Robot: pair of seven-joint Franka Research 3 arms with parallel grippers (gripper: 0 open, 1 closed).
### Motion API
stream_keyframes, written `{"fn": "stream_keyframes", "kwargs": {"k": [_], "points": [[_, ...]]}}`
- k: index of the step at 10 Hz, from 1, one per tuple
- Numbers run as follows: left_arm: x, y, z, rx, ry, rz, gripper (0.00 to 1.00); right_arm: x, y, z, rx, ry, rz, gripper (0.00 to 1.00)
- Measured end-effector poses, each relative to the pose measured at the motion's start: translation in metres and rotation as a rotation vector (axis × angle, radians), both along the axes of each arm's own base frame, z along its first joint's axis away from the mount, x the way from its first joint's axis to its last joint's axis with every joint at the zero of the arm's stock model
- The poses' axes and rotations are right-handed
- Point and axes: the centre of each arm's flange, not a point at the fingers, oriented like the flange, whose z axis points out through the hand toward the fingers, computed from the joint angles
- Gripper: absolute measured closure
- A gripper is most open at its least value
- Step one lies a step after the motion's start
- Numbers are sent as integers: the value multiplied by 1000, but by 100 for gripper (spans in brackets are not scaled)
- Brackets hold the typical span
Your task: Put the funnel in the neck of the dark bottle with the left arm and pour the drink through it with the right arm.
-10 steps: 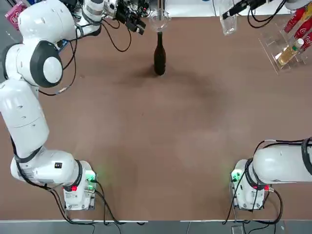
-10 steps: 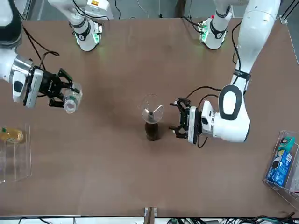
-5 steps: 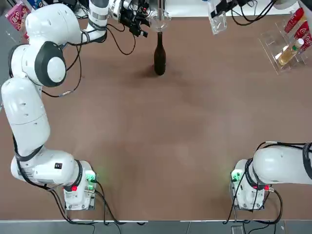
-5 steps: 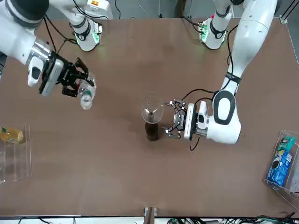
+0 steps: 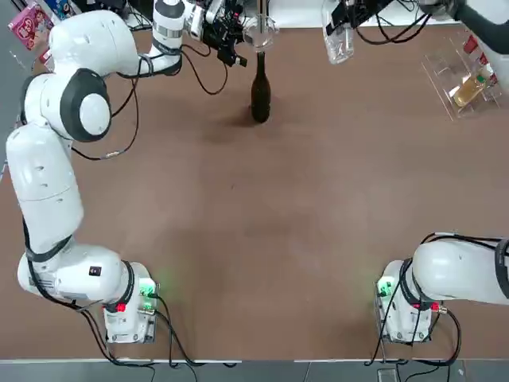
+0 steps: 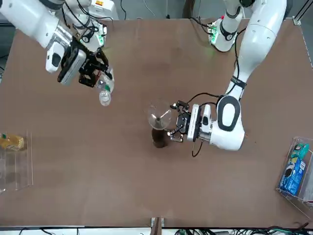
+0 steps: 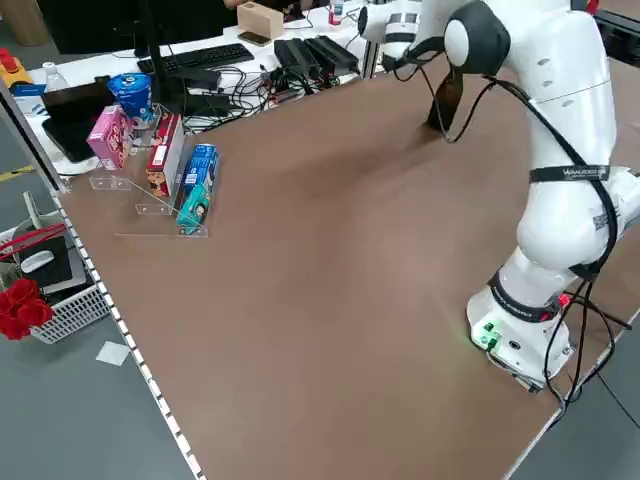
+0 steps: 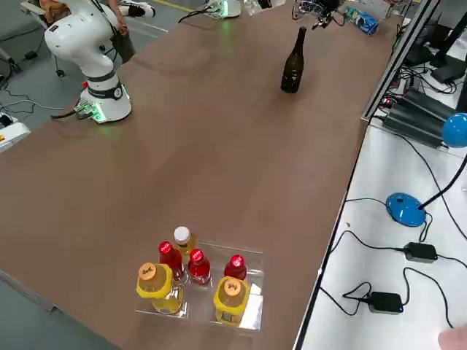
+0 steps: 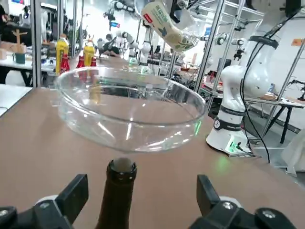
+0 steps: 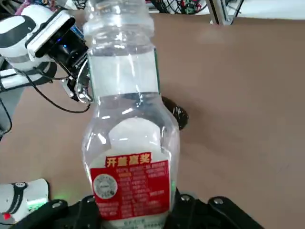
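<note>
The dark bottle [image 5: 260, 94] [image 6: 158, 139] [image 8: 292, 64] stands upright at the table's far middle. The clear funnel [image 5: 260, 30] [image 6: 158, 114] [image 9: 129, 108] sits in its neck. My left gripper [image 6: 173, 122] [image 9: 141, 194] is open at neck height, just under the funnel's rim; the fingers are still short of the neck, neither touching it. My right gripper [image 6: 91, 70] [image 10: 134, 206] is shut on the drink [image 5: 337, 41] [image 6: 104, 92] [image 10: 127, 125], a small clear bottle with no cap on. It hangs tilted in the air, off to the robot's right of the funnel.
A clear rack [image 5: 464, 76] [image 8: 201, 283] with red and yellow bottles stands at the far right corner. Snack boxes [image 7: 168, 160] [image 6: 295, 169] sit in holders at the table's left edge. Cables and equipment lie beyond the far edge.
The right arm has carried the drink up and leftward, closer to the funnel. The left gripper has slid closer to the bottle neck, still open.
</note>
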Motion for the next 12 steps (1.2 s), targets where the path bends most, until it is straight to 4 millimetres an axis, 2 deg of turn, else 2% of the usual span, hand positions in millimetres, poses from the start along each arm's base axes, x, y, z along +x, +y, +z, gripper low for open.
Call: {"fn": "stream_keyframes", "kwargs": {"k": [2, 5, 8, 12], "points": [[-5, -10, -3, -23, 2, -15, 0, -14, 27, 3, -28, 17, -30, 58], [-5, -13, 1, -59, -4, -4, 0, -30, 49, 9, -53, 38, -70, 58], [-5, -15, 3, -116, -56, 3, 0, -48, 80, 23, -84, 36, -110, 58], [-10, -26, -8, -160, -74, -3, 1, -66, 110, 23, -122, 27, -131, 58]]}}
